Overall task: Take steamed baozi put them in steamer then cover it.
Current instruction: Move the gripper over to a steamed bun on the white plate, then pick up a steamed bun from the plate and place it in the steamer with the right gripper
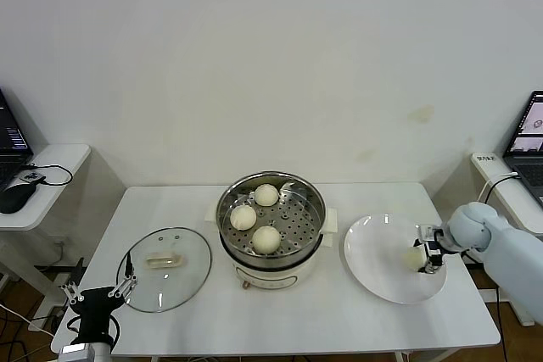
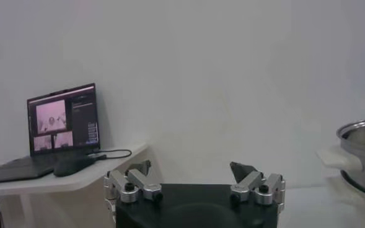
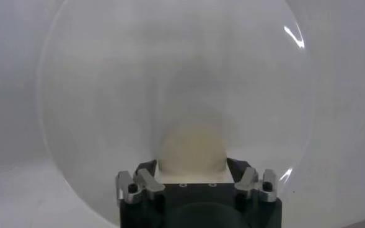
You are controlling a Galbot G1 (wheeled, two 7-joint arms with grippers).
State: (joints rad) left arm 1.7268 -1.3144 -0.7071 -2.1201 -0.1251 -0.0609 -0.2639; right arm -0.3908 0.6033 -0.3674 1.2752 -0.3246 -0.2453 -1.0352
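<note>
The steamer [image 1: 270, 225] stands at the centre of the table [image 1: 297, 320] with three baozi [image 1: 266, 239] resting on its perforated tray. The fourth baozi [image 1: 414, 258] lies on the white plate [image 1: 373, 252] to the right of the steamer, and the right gripper [image 1: 427, 253] sits low over the plate with one finger on each side of this bun; whether the pads already bear on it cannot be determined. The bun appears light, soft and easily dented, with a smooth skin, so it probably calls for a gentle grip across its widest part. The left gripper [image 1: 100, 297] is parked open and empty at the near left table edge, just beside the glass lid [image 1: 165, 269], which lies flat on the table.
</note>
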